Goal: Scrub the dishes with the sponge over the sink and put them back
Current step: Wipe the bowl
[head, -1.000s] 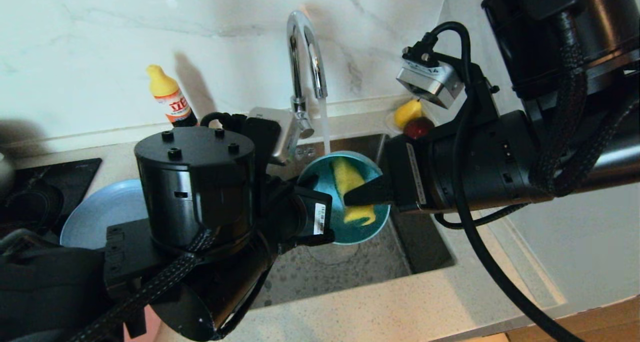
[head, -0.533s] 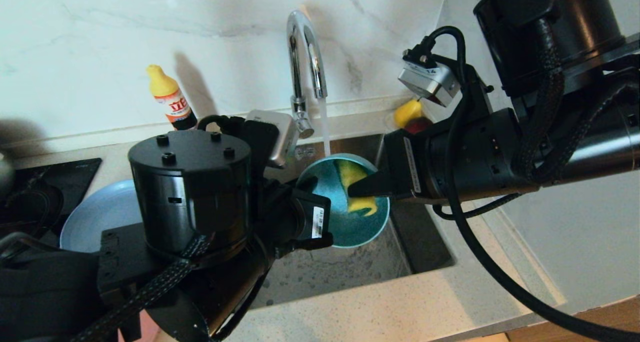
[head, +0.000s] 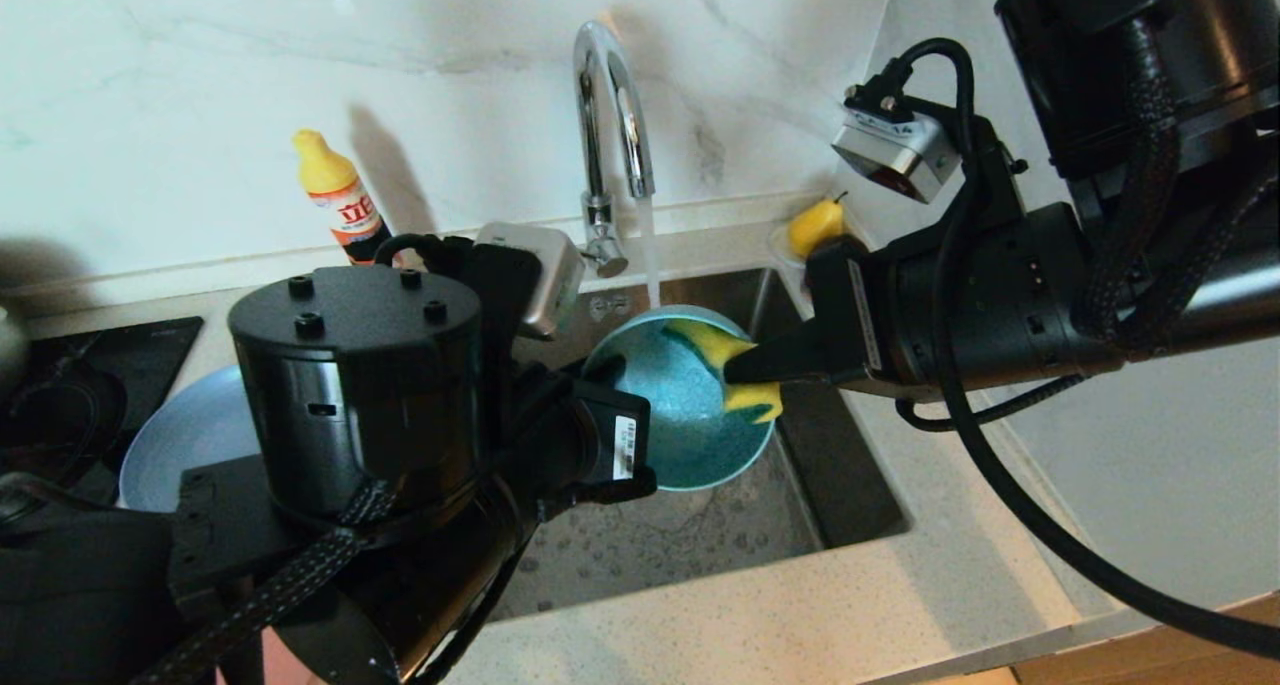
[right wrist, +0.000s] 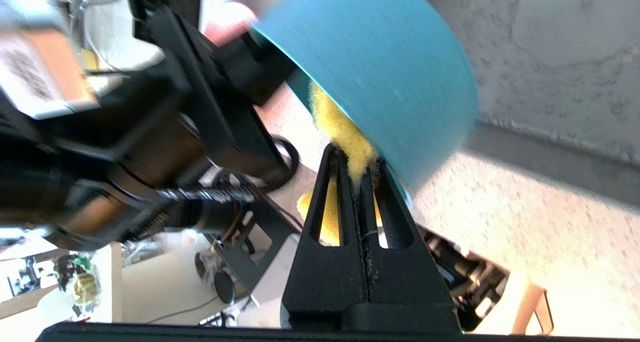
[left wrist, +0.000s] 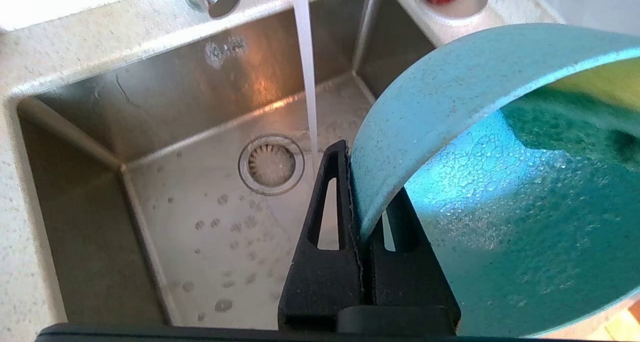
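Over the sink (head: 700, 540) the teal bowl (head: 672, 415) is held tilted, its inside facing up toward the head camera. My left gripper (left wrist: 365, 182) is shut on the bowl's rim (left wrist: 380, 172), one finger outside and one inside. The yellow sponge (head: 745, 395) is pinched in my shut right gripper (head: 738, 370) and presses against the inner wall by the bowl's right rim. In the right wrist view the sponge (right wrist: 336, 125) bulges out between the fingertips, against the bowl (right wrist: 390, 67). The grey-blue plate (head: 190, 430) lies on the counter at left, partly behind my left arm.
The tap (head: 610, 115) runs a thin stream (head: 651, 260) just behind the bowl, down toward the drain (left wrist: 271, 165). A yellow-capped bottle (head: 340, 197) stands at the wall. A pear (head: 815, 225) sits at the sink's back right corner. The black stovetop (head: 100, 375) is far left.
The right gripper has dragged the sponge from the middle of the bowl out to its right rim. The bowl and left arm barely shifted.
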Available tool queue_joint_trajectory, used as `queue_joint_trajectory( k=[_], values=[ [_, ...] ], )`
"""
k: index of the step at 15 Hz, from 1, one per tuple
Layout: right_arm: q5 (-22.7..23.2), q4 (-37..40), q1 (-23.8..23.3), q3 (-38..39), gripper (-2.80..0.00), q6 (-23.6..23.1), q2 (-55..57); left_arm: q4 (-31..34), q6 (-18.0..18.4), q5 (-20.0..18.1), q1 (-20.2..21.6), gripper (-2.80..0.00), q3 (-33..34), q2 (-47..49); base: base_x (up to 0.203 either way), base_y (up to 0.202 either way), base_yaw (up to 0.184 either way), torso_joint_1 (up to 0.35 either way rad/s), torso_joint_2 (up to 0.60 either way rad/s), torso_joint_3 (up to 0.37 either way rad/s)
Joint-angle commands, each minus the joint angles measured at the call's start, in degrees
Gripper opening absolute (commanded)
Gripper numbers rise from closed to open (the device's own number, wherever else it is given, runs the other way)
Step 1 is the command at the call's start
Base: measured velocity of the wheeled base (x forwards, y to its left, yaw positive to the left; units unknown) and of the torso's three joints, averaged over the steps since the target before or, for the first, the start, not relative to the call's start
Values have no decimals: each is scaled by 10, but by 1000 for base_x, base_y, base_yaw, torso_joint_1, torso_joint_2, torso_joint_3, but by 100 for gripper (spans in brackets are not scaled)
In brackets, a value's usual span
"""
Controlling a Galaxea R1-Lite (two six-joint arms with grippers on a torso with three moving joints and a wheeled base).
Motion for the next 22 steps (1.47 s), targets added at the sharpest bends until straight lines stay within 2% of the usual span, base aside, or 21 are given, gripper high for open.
queue_joint_trajectory(
  k=[1,8,16,22],
  values=[
    [0,14,0,1,-280,2,-7,-9,1,2,1,-280,-8,-4,0,0,0,0,0,0],
    [9,23,24,3,-280,6,24,-9,-2,4,7,-280,-46,0,0,0,0,0,0,0],
    [12,19,61,-7,-280,8,43,-10,-5,4,7,-280,-48,3,0,0,0,0,0,0],
    [11,21,50,-7,-280,10,34,-10,-6,4,7,-280,-47,0,0,0,0,0,0,0]
  ],
)
